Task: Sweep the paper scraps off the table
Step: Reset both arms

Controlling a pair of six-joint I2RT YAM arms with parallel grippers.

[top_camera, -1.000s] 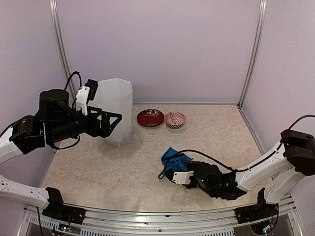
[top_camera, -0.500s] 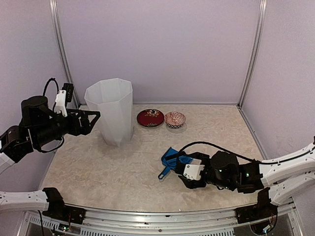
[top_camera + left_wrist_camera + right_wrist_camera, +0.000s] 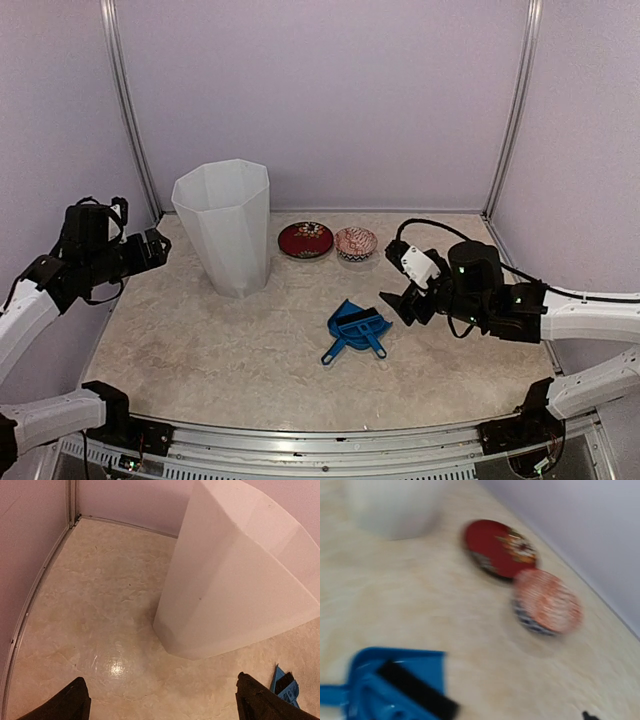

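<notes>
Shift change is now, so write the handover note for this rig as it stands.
Left gripper: open, empty, raised by the left wall, left of the tall white faceted bin.
Right gripper: open, empty, hovering just right of the blue plastic dustpan with its brush, not touching.
Paper scraps: none visible anywhere on the beige marble-patterned table; the bin's inside is hidden.
Dustpan lies flat mid-table; red patterned plate and pink patterned bowl sit at the back.
Done: sweeping looks finished. Left: probably only checking the spots the arms hide and parking both arms.
</notes>
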